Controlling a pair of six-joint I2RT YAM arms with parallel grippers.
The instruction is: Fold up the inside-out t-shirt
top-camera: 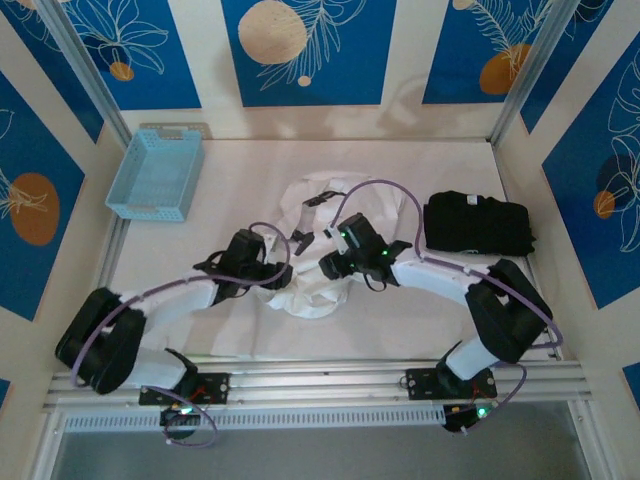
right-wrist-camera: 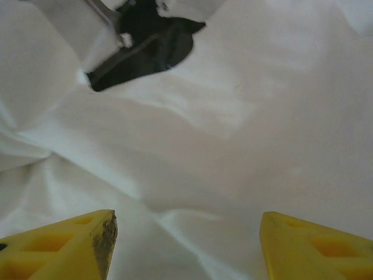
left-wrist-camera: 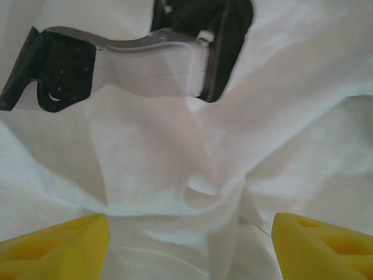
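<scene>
The inside-out t-shirt (top-camera: pixel 305 298) lies crumpled in a white heap at the middle of the table. Both grippers hang low over it, facing each other. My left gripper (top-camera: pixel 283 262) is on the heap's left side and my right gripper (top-camera: pixel 332 266) is just to its right. In the left wrist view the left gripper (left-wrist-camera: pixel 189 233) is open, its yellow fingertips (left-wrist-camera: pixel 81 242) wide apart over creased white cloth (left-wrist-camera: pixel 175 151), nothing between them. In the right wrist view the right gripper (right-wrist-camera: pixel 186 233) is also open above smooth white cloth (right-wrist-camera: pixel 233 134).
A black folded garment (top-camera: pixel 475 222) lies at the right of the table. A light blue basket (top-camera: pixel 157 172) stands at the back left. A dark thing on the white cloth shows close ahead in the left wrist view.
</scene>
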